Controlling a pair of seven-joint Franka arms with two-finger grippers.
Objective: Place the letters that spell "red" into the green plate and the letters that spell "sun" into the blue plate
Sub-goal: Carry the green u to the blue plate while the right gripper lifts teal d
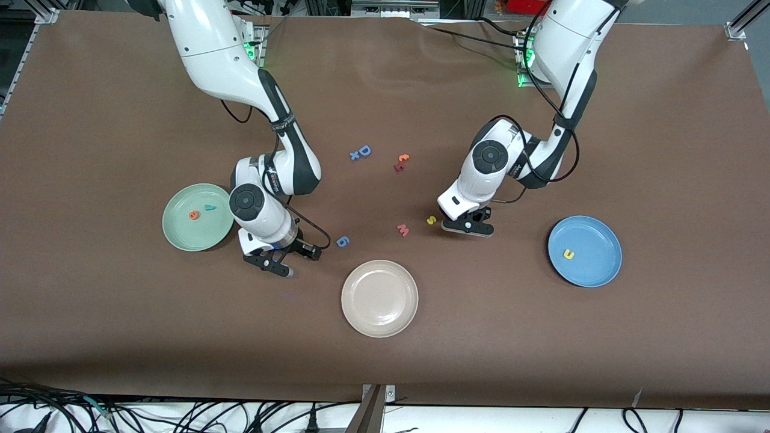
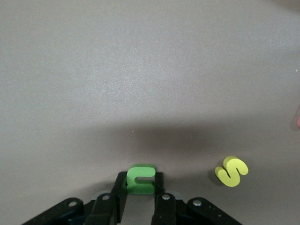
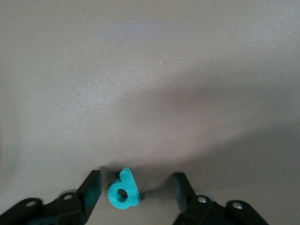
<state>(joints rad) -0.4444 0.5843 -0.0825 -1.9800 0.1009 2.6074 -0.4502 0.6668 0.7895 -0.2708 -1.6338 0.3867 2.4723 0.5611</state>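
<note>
So far about half the sorting looks done: the green plate (image 1: 198,217) holds the orange e (image 1: 194,214) and the thin teal r (image 1: 210,207), and the blue plate (image 1: 584,251) holds the yellow u (image 1: 568,254). Several letters remain out on the desk (image 1: 120,313). The left gripper (image 2: 139,199) is down at the desk with its fingers (image 2: 119,199) pinched together on the green n (image 2: 140,178), and the yellow s (image 2: 231,171) lies just beside it, untouched. The right gripper (image 3: 137,193) is low at the desk between the green plate and the beige plate (image 1: 379,297), its fingers (image 3: 90,191) apart with the teal d (image 3: 123,191) lying between them, not yet gripped. My reading is that the n, the s and the d are left to carry over. Spare letters, the blue D (image 1: 361,152), the blue 6 (image 1: 342,242) and the pink w (image 1: 403,230), sit on the desk between the two arms.
</note>
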